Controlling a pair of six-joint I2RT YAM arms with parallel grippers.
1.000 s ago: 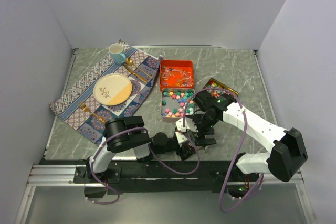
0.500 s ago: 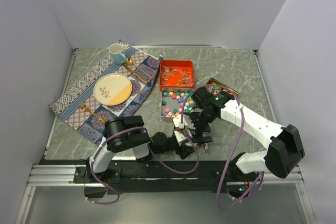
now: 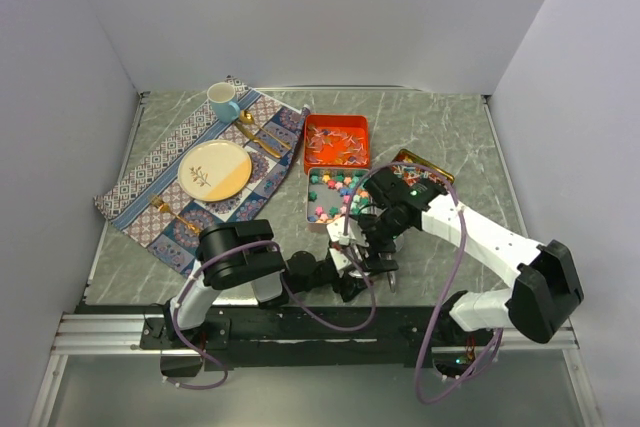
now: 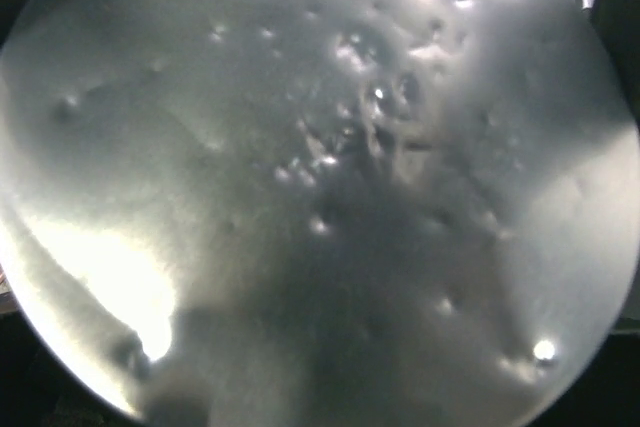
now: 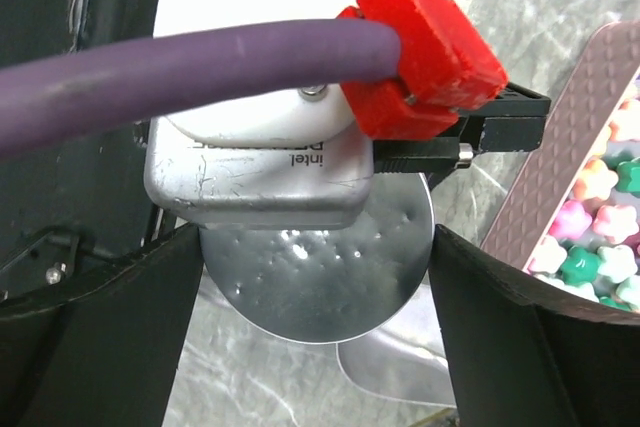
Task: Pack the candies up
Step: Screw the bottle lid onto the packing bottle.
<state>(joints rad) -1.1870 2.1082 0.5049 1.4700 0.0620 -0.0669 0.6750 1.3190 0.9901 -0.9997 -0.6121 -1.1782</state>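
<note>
Silver scoop (image 5: 320, 287): a round, shallow metal bowl, dimpled and bright with glare. It fills the left wrist view and sits under the left wrist's camera housing, just beside the pink tin (image 5: 545, 157).
Change: within the last second the right arm has shifted slightly to the left. The right gripper (image 5: 315, 247) now hangs over the left gripper (image 3: 345, 269) and the scoop, having stood only a little further to the right.
Meaning: this looks like a hand-over of the scoop, or a shared hold on it. No candy is lifted, so packing seems barely begun.
Right pincer: fingers (image 5: 110, 327) wide apart, one on each side of the scoop's bowl, clamped on its rim.
Left pincer: its fingers are hidden, so I cannot tell whether it grips the scoop.
Star candies (image 5: 600, 237): small matte pastel lumps in pink, green and white, heaped in the pink tin.
Wrapped candies (image 3: 335, 147): thin pale pieces in the orange tin (image 3: 312, 125), behind the pink one.
Tin wall: embossed with a fine diamond pattern.
Table (image 3: 440, 127): grey-green marbled surface.
</note>
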